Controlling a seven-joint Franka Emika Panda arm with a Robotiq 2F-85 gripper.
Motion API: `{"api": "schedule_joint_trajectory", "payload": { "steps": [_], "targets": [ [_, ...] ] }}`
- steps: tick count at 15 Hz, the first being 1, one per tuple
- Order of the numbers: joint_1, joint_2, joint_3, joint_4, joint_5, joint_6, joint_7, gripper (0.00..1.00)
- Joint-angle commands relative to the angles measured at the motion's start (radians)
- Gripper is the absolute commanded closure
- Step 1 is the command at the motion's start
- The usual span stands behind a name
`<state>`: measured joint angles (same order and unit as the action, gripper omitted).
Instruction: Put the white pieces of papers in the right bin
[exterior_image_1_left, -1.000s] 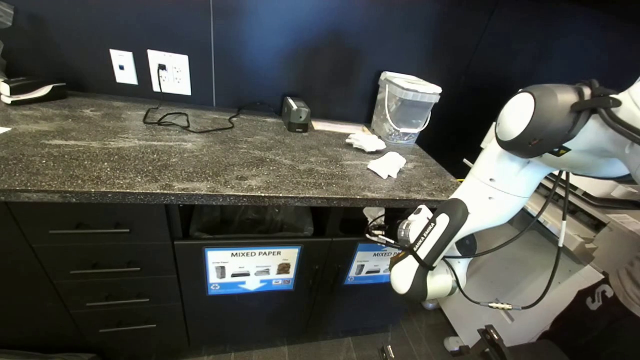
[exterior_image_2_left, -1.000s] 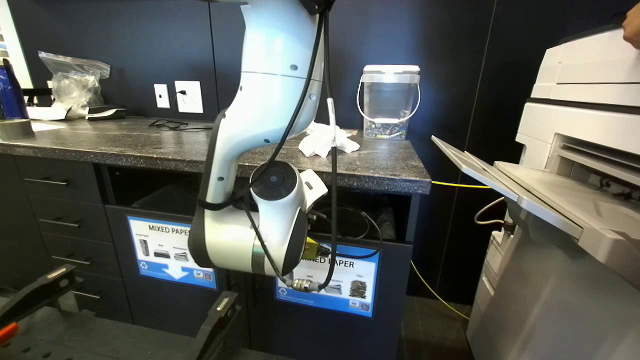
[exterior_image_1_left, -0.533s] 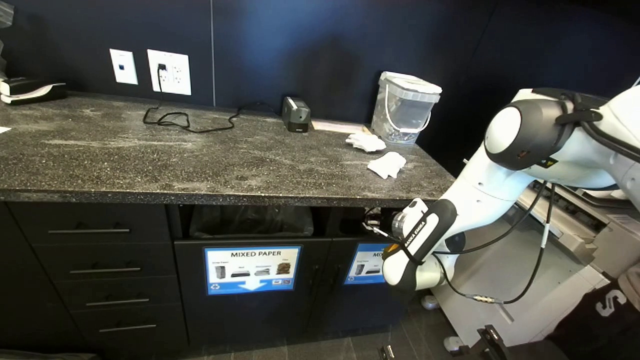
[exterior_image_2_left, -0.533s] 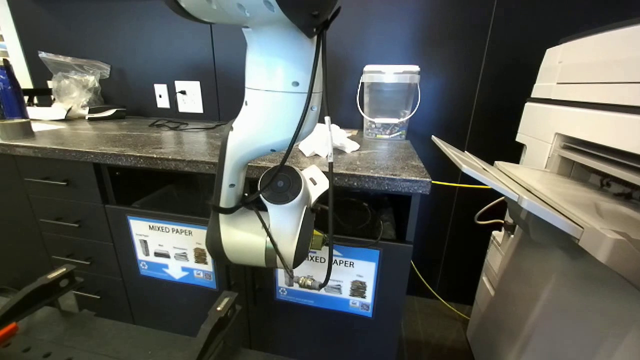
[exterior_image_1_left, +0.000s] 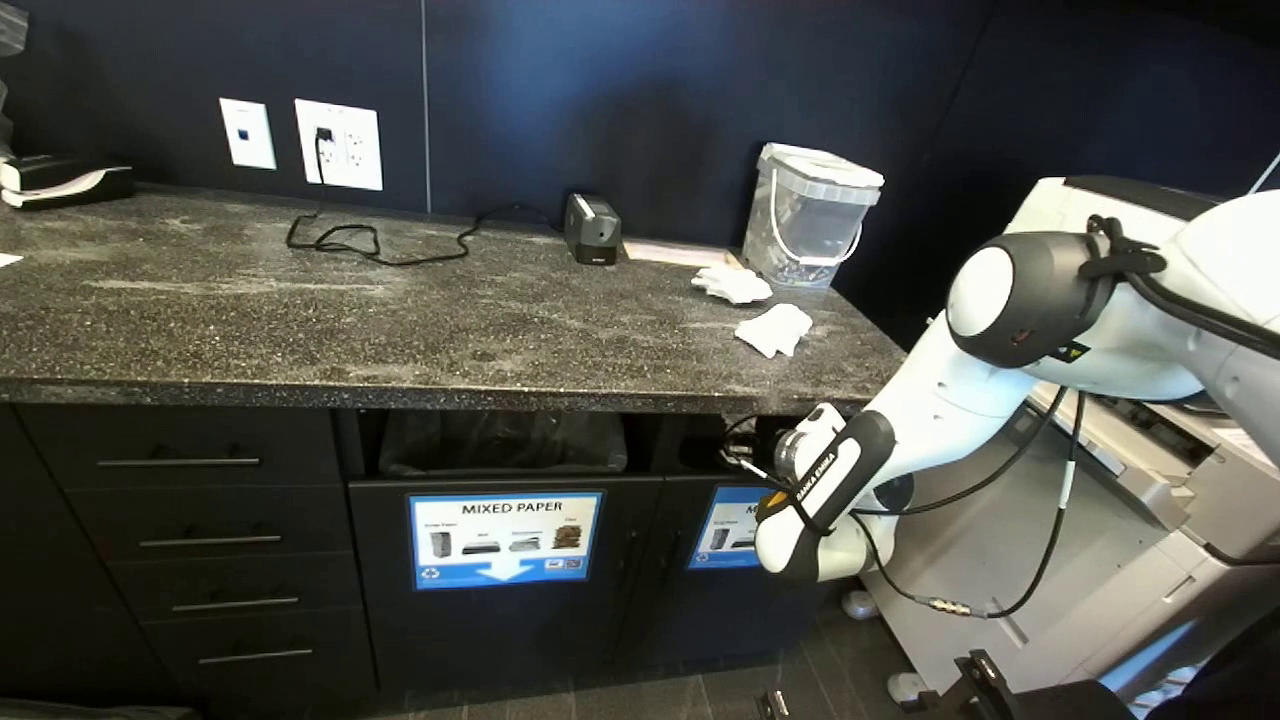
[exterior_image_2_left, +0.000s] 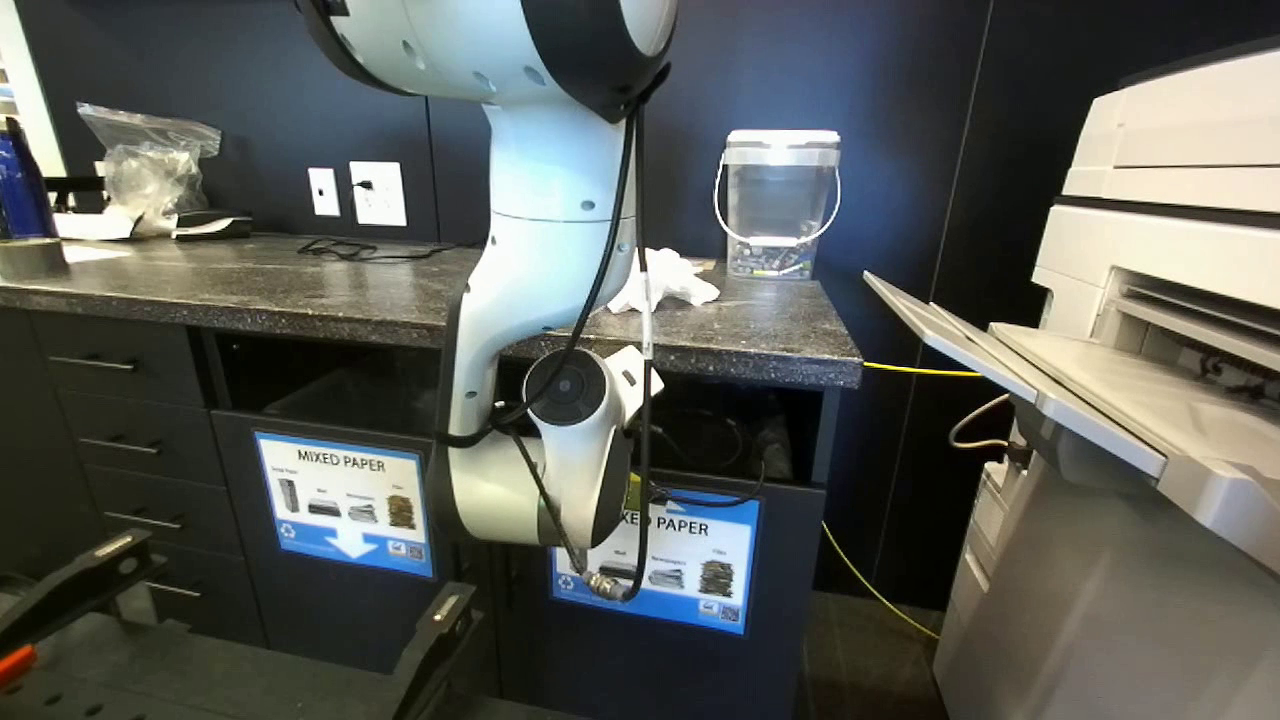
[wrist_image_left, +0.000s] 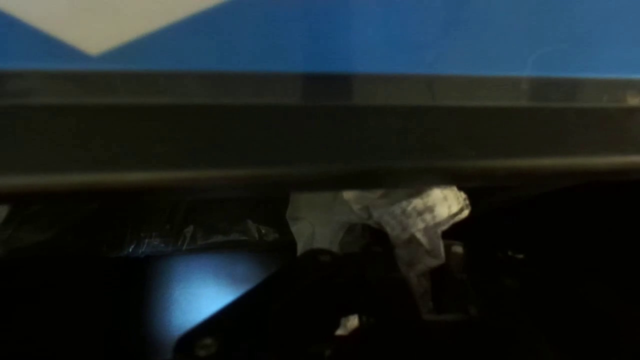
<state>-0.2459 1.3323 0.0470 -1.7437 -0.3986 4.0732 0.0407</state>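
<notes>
Two crumpled white pieces of paper (exterior_image_1_left: 733, 284) (exterior_image_1_left: 775, 330) lie on the counter, overlapping as one white heap (exterior_image_2_left: 670, 278) in an exterior view. Below the counter is the right bin (exterior_image_2_left: 785, 580), its blue-and-white sign partly covered by my arm. My gripper (wrist_image_left: 387, 251) reaches into the dark slot above its front, so its fingers are hidden in both exterior views. In the dim wrist view a further crumpled white piece of paper (wrist_image_left: 420, 215) sits at my fingertips, and the gripper looks shut on it. The bin's blue sign (wrist_image_left: 425, 40) fills the top of that view.
The counter edge (exterior_image_1_left: 500, 400) runs just above my hand. Beside the right bin stands a twin bin with a MIXED PAPER sign (exterior_image_1_left: 505, 540). A clear bucket (exterior_image_1_left: 810, 215) and a pencil sharpener (exterior_image_1_left: 592, 230) stand on the counter. A printer (exterior_image_2_left: 1150, 400) is at the right.
My hand has moved leftward in an exterior view, farther into the right bin's slot. The held paper, visible at the slot a second ago, has gone out of sight in the exterior views.
</notes>
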Motion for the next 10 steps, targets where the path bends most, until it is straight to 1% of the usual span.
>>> {"api": "schedule_joint_trajectory", "payload": {
  "steps": [1, 4, 5, 6, 9, 10],
  "targets": [
    [0.023, 0.032, -0.013, 0.059, 0.028, -0.015, 0.023, 0.93],
    [0.033, 0.038, -0.018, 0.065, 0.056, -0.010, 0.010, 0.93],
    [0.033, 0.028, -0.020, 0.055, 0.057, -0.019, 0.015, 0.77],
    [0.038, 0.025, -0.022, 0.052, 0.068, -0.020, 0.012, 0.63],
    [0.052, 0.001, -0.038, 0.015, 0.097, 0.000, -0.005, 0.42],
    [0.060, -0.009, -0.044, -0.002, 0.112, 0.007, -0.011, 0.34]
  ]
}}
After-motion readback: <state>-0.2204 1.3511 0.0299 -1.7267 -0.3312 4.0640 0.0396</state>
